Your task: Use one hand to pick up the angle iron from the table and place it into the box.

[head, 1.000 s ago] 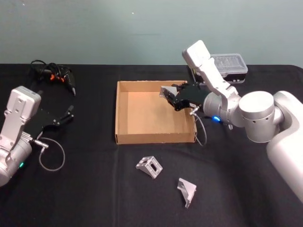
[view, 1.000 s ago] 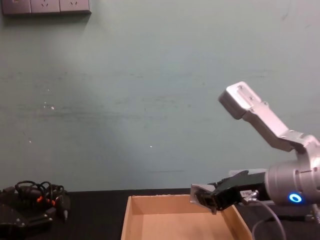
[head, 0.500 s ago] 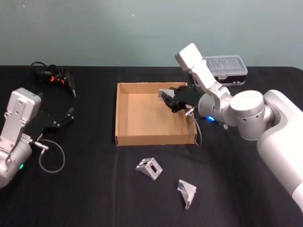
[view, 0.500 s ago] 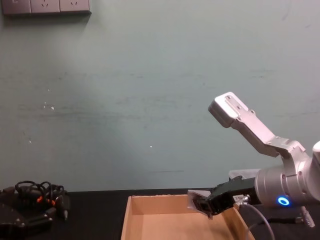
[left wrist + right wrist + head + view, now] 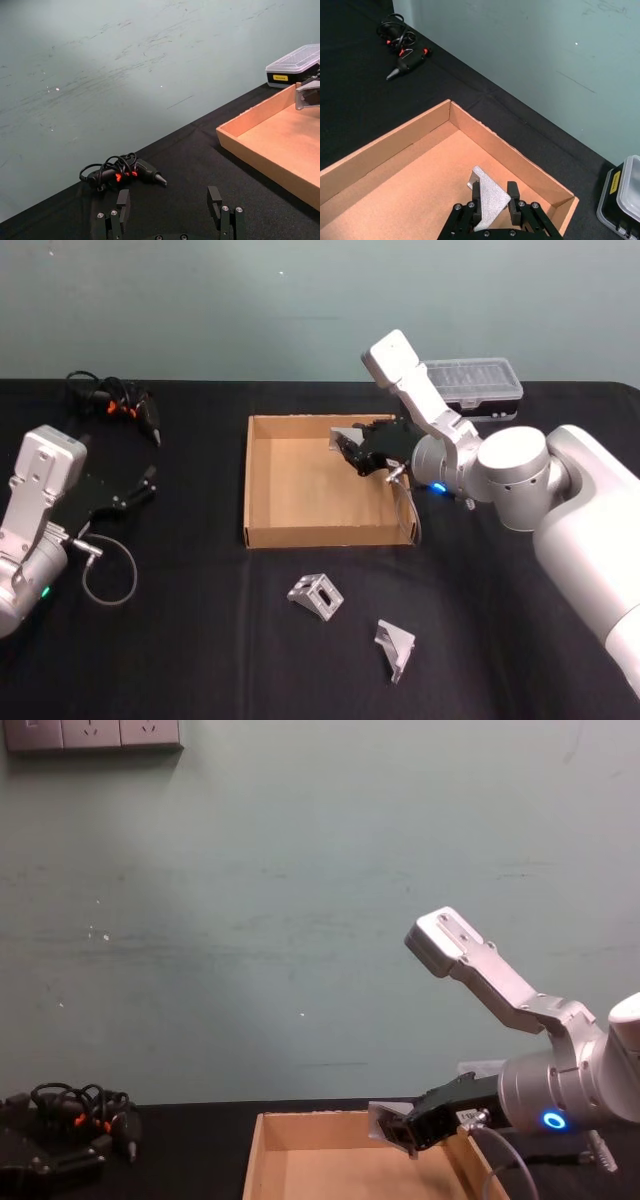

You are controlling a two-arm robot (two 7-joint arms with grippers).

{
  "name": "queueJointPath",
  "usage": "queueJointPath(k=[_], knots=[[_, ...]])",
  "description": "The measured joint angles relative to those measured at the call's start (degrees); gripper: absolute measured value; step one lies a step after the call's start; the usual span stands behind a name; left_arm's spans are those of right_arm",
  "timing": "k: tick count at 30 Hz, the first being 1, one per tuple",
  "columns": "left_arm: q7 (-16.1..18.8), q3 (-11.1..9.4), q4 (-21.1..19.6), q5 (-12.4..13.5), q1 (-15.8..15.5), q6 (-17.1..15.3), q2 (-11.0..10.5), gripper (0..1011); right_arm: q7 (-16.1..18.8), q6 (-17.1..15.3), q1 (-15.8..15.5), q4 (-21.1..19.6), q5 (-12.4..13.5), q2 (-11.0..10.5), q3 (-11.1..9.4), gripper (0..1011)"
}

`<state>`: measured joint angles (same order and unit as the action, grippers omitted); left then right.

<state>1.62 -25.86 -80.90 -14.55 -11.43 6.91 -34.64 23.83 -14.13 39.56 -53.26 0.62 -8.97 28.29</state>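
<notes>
Table [image 5: 200, 640]: one, black. Box [image 5: 330, 535]: one, cardboard, open-topped, at table centre. Plastic case [image 5: 475, 380]: one, clear-lidded, behind the box's right corner. Cabled tool [image 5: 115, 400]: one, at the far left.

Right gripper [image 5: 352, 450]: over the far right part of the box, fingers clamped on one angle iron [image 5: 489, 197], which is held above the box floor. Left gripper [image 5: 169, 202]: parked over the table's left side, fingers spread apart.

Loose parts on the table in front of the box, apart from it: left angle iron [image 5: 316, 594] and right angle iron [image 5: 395, 645]. Angle irons, total: three.
</notes>
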Motion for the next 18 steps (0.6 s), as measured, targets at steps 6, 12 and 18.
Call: queueJointPath(k=[6, 12, 18], knots=[[0.0, 0.0, 0.0, 0.0, 0.0, 0.0, 0.0, 1011, 0.32, 0.23, 0.91, 2.08, -0.57, 0.69, -0.02, 302], [0.0, 0.0, 0.0, 0.0, 0.0, 0.0, 0.0, 1011, 0.59, 0.23, 1.75, 3.67, -1.1, 1.3, 0.04, 302], [0.0, 0.0, 0.0, 0.0, 0.0, 0.0, 0.0, 1011, 0.78, 0.12, 2.26, 4.48, -1.61, 1.75, 0.11, 302]])
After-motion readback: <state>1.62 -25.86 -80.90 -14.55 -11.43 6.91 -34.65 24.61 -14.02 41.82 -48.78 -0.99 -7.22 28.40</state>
